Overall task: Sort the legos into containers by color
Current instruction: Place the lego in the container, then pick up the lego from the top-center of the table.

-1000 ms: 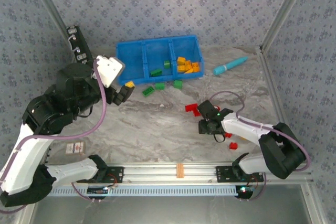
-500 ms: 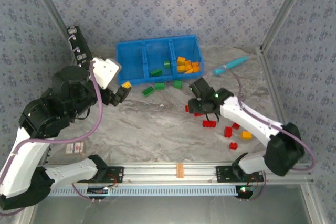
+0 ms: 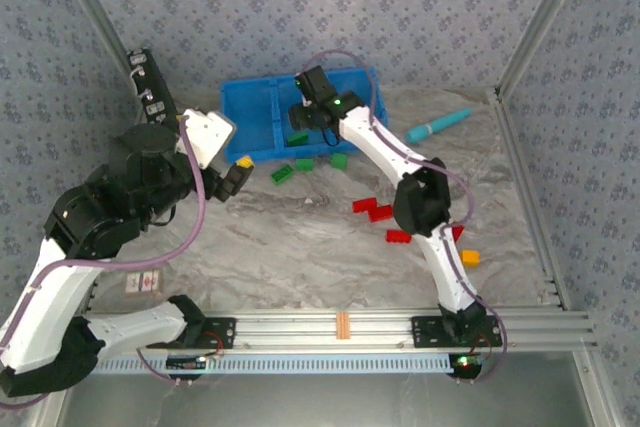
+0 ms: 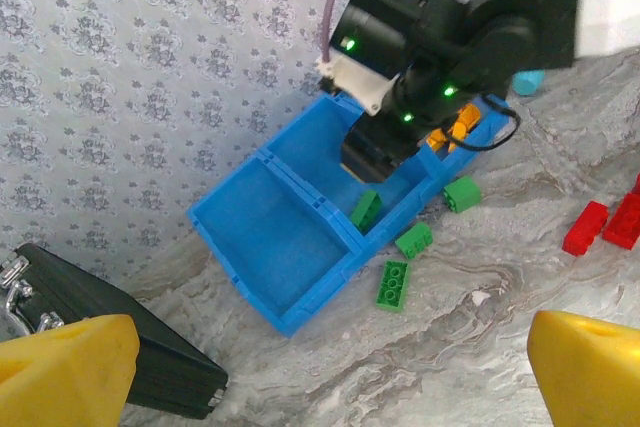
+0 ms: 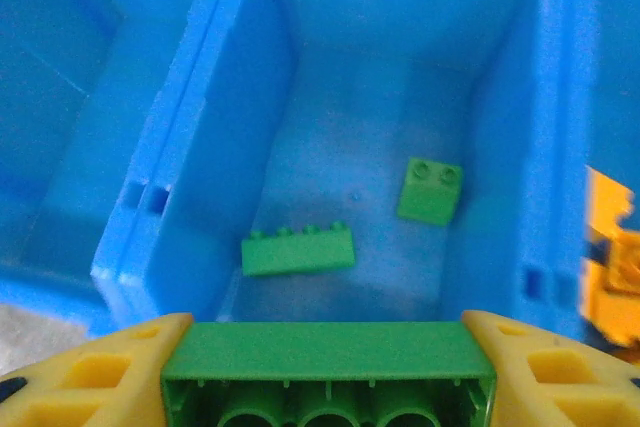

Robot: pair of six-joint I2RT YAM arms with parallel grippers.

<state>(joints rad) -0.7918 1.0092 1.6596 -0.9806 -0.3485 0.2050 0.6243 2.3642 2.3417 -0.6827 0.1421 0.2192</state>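
— Green plastic: a long brick (image 5: 328,362), pinched end to end between the yellow pads (image 5: 90,372) of the right arm (image 3: 375,147). Those jaws are clenched on it.

— Why hold it over the blue bin (image 3: 250,117)?

— It hangs above the middle compartment (image 5: 350,147), where two green bricks (image 5: 298,250) already lie. I'd say it's lined up for a drop among its own colour. Gripping the short ends should let it fall straight down between the thin dividers.

— And the orange bricks (image 5: 610,247)?

— In the compartment to the right, just past the divider. A careless release near that wall could tip the green one over it, I reckon.

— What about the left arm (image 3: 150,172)?

— Off to the left of the bin, its jaws spread wide with nothing between the pads (image 4: 60,362). Standing clear makes sense, since the right arm reaches far across the table (image 3: 300,237).

— Much left to sort?

— Three loose greens (image 4: 403,282) lie on the table just in front of the bin, and red bricks (image 3: 372,209) sit nearer the middle. Some way to go, by my guess.
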